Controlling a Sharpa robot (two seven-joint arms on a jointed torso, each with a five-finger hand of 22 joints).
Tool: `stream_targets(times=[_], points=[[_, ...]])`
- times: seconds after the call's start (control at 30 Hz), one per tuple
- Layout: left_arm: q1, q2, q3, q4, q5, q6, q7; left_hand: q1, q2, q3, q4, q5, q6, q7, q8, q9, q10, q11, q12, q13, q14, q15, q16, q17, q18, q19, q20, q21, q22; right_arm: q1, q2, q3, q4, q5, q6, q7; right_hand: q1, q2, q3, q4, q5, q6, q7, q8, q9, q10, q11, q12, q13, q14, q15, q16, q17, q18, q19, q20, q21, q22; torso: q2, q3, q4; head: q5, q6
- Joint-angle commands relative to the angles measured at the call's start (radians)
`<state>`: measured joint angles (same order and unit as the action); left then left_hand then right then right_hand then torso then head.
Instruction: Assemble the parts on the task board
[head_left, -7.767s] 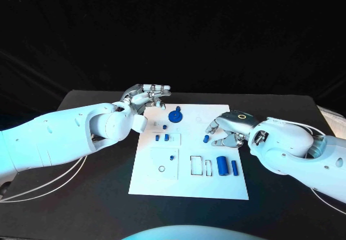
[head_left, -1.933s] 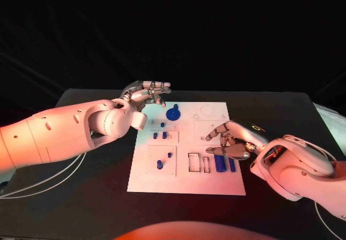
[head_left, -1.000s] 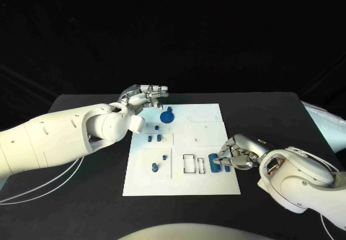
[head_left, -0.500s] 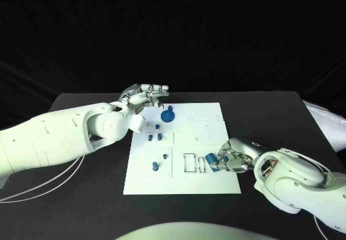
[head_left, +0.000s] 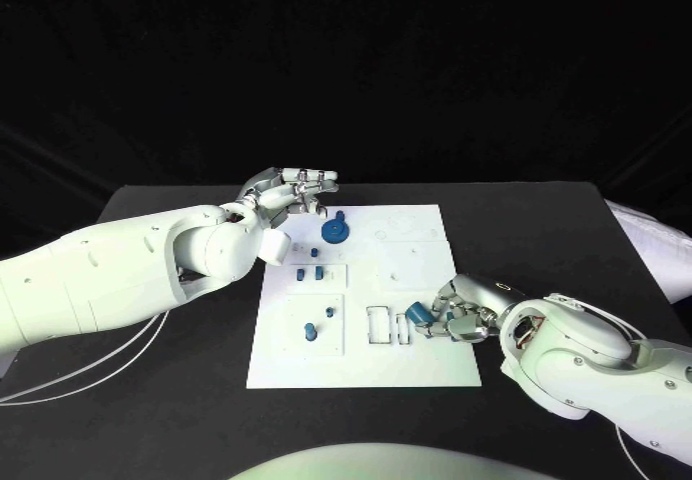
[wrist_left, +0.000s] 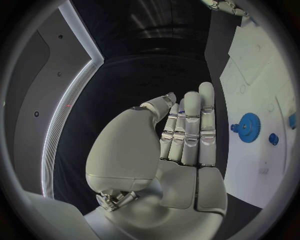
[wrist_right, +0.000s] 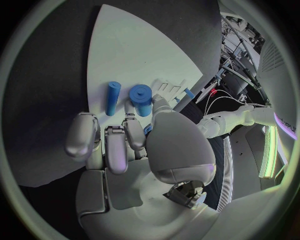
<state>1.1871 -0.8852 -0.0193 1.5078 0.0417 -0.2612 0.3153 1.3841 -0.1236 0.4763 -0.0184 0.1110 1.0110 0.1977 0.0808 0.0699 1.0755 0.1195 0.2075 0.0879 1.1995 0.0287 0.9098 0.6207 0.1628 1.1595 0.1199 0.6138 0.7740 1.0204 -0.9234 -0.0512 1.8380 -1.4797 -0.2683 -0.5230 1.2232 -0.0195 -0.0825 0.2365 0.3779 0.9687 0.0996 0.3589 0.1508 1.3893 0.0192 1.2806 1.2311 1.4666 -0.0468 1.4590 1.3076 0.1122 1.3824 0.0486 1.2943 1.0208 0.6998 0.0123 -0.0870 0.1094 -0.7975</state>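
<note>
The right hand (head_left: 459, 316) grips a thick blue cylinder (wrist_right: 141, 99), probably to seat it in the task board (head_left: 418, 368); the left hand (head_left: 289, 190) hovers empty, fingers loosely curled.

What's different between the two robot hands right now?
The right hand is over the task board, its fingers closed round a thick blue cylinder; the left hand holds nothing. The right hand is at the board's near right part, beside a thinner blue cylinder; the left hand is raised past the board's far left corner, fingers together and straight. Both are silver hands on white arms.
</note>
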Motion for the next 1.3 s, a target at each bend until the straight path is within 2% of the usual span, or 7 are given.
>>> stream_targets(times=[0.03,0.37,0.53,0.7,0.8,0.93,1.3], points=[[0.0,0.001,0.0,0.001,-0.006,0.026,0.001,-0.002,0.008,-0.001,-0.004,0.005,-0.01,0.0,0.006,0.001,-0.006,0.002,0.003,0.0,-0.004,0.0,-0.004,-0.001,0.02,-0.003,0.006,-0.005,-0.002,-0.01,0.002,-0.007,-0.014,-0.005,0.001,-0.006,0.019,0.018,0.002,0.005,0.011,0.0,-0.004,0.01,0.001,0.004,-0.005,0.006,0.005,0.07,-0.011,0.008,0.069,-0.013,0.003,0.002,0.005,0.004,0.0,-0.0002,0.001,0.001,0.0],[0.0,0.0,0.0,0.001,-0.007,0.027,0.0,-0.002,0.008,-0.001,-0.004,0.005,-0.01,0.0,0.006,0.001,-0.006,0.002,0.003,0.0,-0.004,0.0,-0.004,-0.001,0.02,-0.003,0.006,-0.005,-0.002,-0.009,-0.025,-0.004,0.043,0.034,-0.145,0.047,0.047,0.053,0.008,0.015,0.066,0.028,-0.017,0.033,0.013,0.018,-0.017,0.014,0.028,0.074,-0.02,0.019,0.088,-0.016,0.011,-0.006,0.02,0.028,0.0,0.0005,-0.0008,0.003,0.001],[-0.001,0.002,0.0,0.0,-0.007,0.029,0.0,-0.002,0.007,-0.001,-0.004,0.005,-0.01,0.0,0.006,0.001,-0.006,0.002,0.003,0.0,-0.004,0.0,-0.004,-0.001,0.02,-0.003,0.006,-0.005,-0.002,-0.001,-0.025,0.0,0.078,0.063,-0.176,0.06,0.046,0.055,0.006,0.02,0.072,0.027,-0.017,0.033,0.014,0.022,-0.017,0.017,0.033,0.074,-0.021,0.021,0.092,-0.017,0.013,-0.008,0.024,0.035,0.0,0.001,0.0009,0.001,0.002],[-0.001,0.003,0.0,-0.001,-0.007,0.03,0.001,-0.001,0.007,-0.001,-0.006,0.006,-0.011,0.0,0.007,0.001,-0.008,0.002,0.004,0.0,-0.005,0.0,-0.004,-0.002,0.02,-0.003,0.005,-0.005,-0.002,0.002,-0.005,0.002,0.084,0.098,-0.157,0.055,0.04,0.053,-0.004,0.034,0.101,0.025,-0.018,0.032,0.017,0.024,-0.018,0.014,0.036,0.074,-0.022,0.022,0.092,-0.018,0.014,-0.01,0.025,0.036,0.001,0.0002,0.0004,-0.001,0.002],[-0.002,0.003,0.0,-0.001,-0.007,0.03,0.001,-0.001,0.007,-0.001,-0.006,0.006,-0.011,0.0,0.007,0.001,-0.008,0.002,0.004,0.0,-0.005,0.0,-0.004,-0.002,0.02,-0.003,0.005,-0.005,-0.002,0.002,0.016,0.002,0.076,0.111,-0.124,0.044,0.028,0.055,-0.011,0.048,0.109,0.025,-0.017,0.032,0.019,0.025,-0.017,0.012,0.038,0.074,-0.022,0.022,0.092,-0.018,0.014,-0.01,0.026,0.037,0.001,0.0005,-0.0019,0.002,0.003],[-0.002,0.004,0.0,0.0,-0.007,0.031,0.0,-0.001,0.007,-0.001,-0.006,0.006,-0.011,0.0,0.007,0.001,-0.008,0.002,0.004,0.0,-0.005,0.0,-0.004,-0.002,0.02,-0.003,0.005,-0.005,-0.002,0.0,0.042,0.002,0.069,0.118,-0.078,0.029,0.004,0.061,-0.025,0.054,0.122,0.031,-0.02,0.035,0.023,0.027,-0.019,0.008,0.038,0.074,-0.022,0.022,0.092,-0.018,0.014,-0.01,0.027,0.037,0.002,0.0007,0.0,-0.001,0.002],[-0.002,0.006,0.0,-0.001,-0.007,0.032,0.0,0.0,0.008,-0.001,-0.007,0.007,-0.011,0.0,0.007,0.001,-0.009,0.002,0.005,0.0,-0.006,0.0,-0.004,-0.002,0.02,-0.003,0.005,-0.006,-0.002,-0.002,0.084,0.001,0.041,0.107,-0.019,-0.012,-0.074,0.083,-0.066,0.055,0.083,0.055,-0.033,0.054,0.042,0.029,-0.029,-0.008,0.038,0.073,-0.03,0.019,0.088,-0.017,0.013,-0.016,0.026,0.037,0.001,0.0005,-0.0001,0.002,-0.001]])
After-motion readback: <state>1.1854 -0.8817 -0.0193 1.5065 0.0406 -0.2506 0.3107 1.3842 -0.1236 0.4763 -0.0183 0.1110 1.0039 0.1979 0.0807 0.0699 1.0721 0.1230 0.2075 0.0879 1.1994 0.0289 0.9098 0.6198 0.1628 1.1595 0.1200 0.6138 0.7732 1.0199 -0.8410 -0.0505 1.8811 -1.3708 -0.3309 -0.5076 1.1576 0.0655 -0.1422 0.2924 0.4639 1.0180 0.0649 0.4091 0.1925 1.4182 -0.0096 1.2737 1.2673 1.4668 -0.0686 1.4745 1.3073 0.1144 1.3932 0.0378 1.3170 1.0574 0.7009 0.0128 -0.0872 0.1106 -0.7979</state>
